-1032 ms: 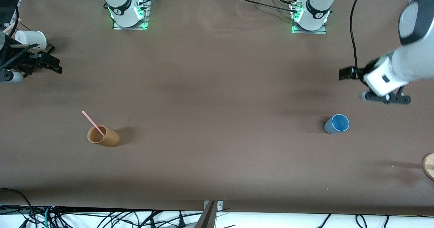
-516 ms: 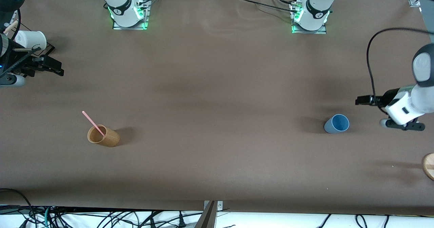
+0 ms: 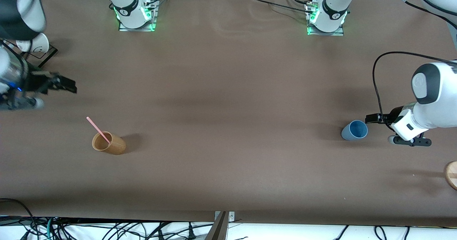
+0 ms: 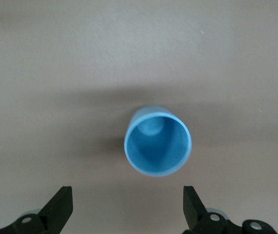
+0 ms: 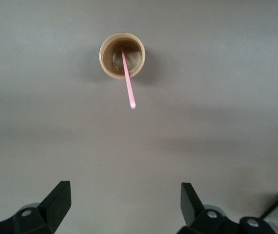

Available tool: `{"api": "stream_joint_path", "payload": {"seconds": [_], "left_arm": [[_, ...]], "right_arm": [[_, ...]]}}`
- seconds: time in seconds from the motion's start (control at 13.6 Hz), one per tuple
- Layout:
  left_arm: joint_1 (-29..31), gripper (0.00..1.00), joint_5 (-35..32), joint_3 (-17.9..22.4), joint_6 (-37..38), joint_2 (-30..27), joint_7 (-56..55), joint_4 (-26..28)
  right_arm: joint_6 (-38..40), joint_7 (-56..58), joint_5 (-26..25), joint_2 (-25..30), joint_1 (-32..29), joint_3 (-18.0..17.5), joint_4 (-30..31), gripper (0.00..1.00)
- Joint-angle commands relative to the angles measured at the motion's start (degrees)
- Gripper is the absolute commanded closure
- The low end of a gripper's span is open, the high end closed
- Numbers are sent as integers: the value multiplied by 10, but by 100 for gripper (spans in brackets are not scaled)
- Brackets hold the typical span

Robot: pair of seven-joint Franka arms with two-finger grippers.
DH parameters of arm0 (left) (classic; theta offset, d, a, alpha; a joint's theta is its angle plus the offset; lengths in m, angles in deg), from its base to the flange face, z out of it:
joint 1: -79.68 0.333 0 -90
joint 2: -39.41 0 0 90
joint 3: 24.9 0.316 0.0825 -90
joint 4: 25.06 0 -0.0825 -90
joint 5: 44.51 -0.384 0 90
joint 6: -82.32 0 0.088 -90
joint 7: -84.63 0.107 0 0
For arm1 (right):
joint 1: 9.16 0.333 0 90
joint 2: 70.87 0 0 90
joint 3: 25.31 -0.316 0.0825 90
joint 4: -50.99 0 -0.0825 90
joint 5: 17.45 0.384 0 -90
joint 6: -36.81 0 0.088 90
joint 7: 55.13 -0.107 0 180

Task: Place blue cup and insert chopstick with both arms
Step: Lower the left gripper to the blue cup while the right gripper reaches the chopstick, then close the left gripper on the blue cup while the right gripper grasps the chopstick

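The blue cup (image 3: 354, 130) stands upright and empty toward the left arm's end of the table. It also shows in the left wrist view (image 4: 157, 146). My left gripper (image 3: 372, 118) is open and empty, well above the table near the cup and apart from it; in its own view (image 4: 127, 195) the cup lies just ahead of the fingertips. The pink chopstick (image 3: 97, 128) leans in a tan-brown cup (image 3: 109, 143) toward the right arm's end; both show in the right wrist view, chopstick (image 5: 127, 83) and cup (image 5: 122, 55). My right gripper (image 3: 64, 84) is open and empty (image 5: 123, 190), over bare table.
A white cup (image 3: 35, 43) sits on a black stand at the right arm's end of the table. A round wooden piece (image 3: 451, 175) lies at the table's edge at the left arm's end. Brown table (image 3: 228, 108) lies between the two cups.
My left gripper has come down and in toward the blue cup. My right gripper has moved away from the white cup toward the brown cup. Cups and chopstick have not moved.
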Motion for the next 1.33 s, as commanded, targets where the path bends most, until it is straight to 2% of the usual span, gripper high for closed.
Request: {"api": "stream_joint_path", "payload": {"seconds": [0.0, 0.22, 0.44, 0.74, 1.03, 1.25], "left_arm": [[-3, 0, 2, 8, -56, -12, -8, 44], [-4, 0, 2, 17, -84, 12, -9, 43], [-12, 0, 2, 19, -90, 23, -29, 43], [-12, 0, 2, 19, -121, 43, -33, 44], [-13, 0, 2, 19, -125, 46, -32, 54], [-15, 2, 3, 19, -194, 47, -32, 91]], "right_arm": [[-43, 30, 4, -64, -17, -1, -9, 0], [-54, 33, 7, -100, -13, -6, -26, 0], [-57, 35, 10, -160, -3, -11, -100, 0], [-58, 67, 10, -205, -6, -10, -110, 1], [-58, 72, 11, -224, -8, -10, -109, 15], [-58, 79, 12, -228, -17, -9, -104, 26]]}}
